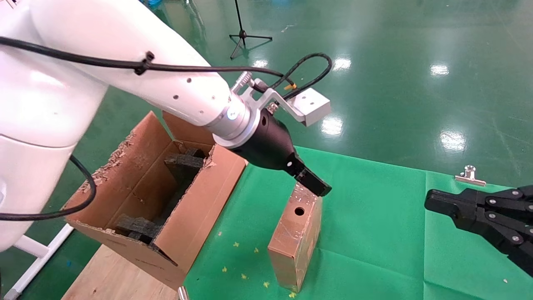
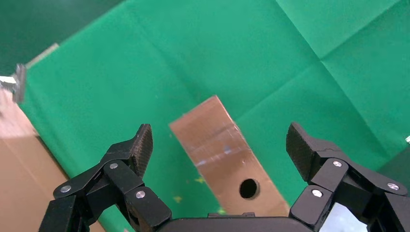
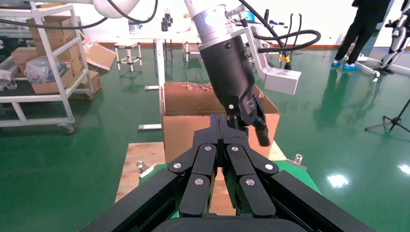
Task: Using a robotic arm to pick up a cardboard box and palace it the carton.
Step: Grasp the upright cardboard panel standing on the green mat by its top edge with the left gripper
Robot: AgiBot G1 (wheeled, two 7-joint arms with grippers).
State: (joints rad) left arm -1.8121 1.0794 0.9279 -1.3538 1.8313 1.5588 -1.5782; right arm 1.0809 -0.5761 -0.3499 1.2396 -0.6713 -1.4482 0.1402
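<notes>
Green cloth covers the bench (image 1: pixel 374 216) where I work, and small yellow specks (image 1: pixel 236 244) lie on it near the cardboard box (image 1: pixel 296 241). The box stands on the cloth, tilted, with its narrow face and the round black hole turned upward. The carton (image 1: pixel 195 216) sits just beside it on my left, on a wooden board (image 1: pixel 112 275), with ragged flaps and black foam pieces (image 1: pixel 183 164) inside.

I see the robotic arm (image 1: pixel 166 87), my left one, reaching down over the box. From the head view the left claw (image 1: pixel 313 183) is at the top edge of the box, but this view hides whether the fingers are apart. The left wrist view answers it: the claw (image 2: pixel 220 147) is wide apart, one finger on each side of the box (image 2: pixel 222 150), and the pads (image 2: pixel 143 145) do not touch it.

My right claw (image 1: pixel 433 200) waits over the cloth on the right side, well apart from the box. In the right wrist view its fingers (image 3: pixel 227 159) are pressed together, holding nothing. A silver clip (image 1: pixel 469 175) lies at the far edge of the cloth near it.

Only the right wrist view shows the room behind: a shelf trolley with boxes (image 3: pixel 43 63), a person in dark clothes (image 3: pixel 362 29), and the carton (image 3: pixel 193 116) from its other side. The head view shows a black tripod (image 1: pixel 245 33) on the green floor.
</notes>
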